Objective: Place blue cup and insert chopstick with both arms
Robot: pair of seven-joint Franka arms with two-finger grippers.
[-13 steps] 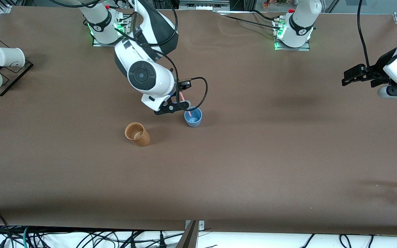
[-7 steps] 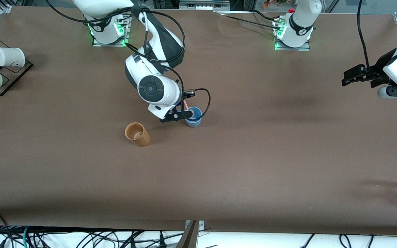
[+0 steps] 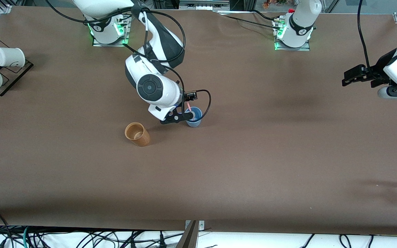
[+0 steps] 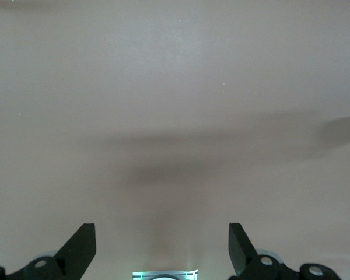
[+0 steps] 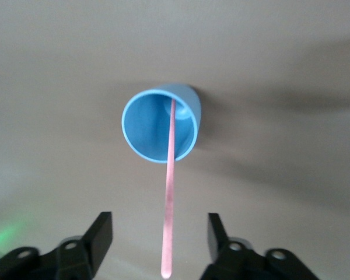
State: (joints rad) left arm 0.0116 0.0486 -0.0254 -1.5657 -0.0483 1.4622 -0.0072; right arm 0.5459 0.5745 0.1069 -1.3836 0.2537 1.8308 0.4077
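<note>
- tan cup [image 3: 137,134] is standing nearest the front camera, untouched.
- right gripper [image 5: 158,239] is now hanging just over the blue cup [image 3: 194,117], fingers parted where a second ago they were clamping the chopstick [image 5: 170,186]; the stick is leaning inside the cup, released.
- insertion is looking complete.
- left gripper [image 4: 161,248] is waiting, spread wide, over bare table at its own end.

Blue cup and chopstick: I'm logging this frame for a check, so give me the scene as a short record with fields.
blue cup: upright on the table, toward the right arm's end
pink chopstick: lower end inside the blue cup, leaning on its rim
right gripper: above the cup, fingers open on either side of the chopstick, not touching it
left gripper: open, waiting over bare table at the left arm's end
tan cup: beside the blue cup, nearer the front camera
</note>
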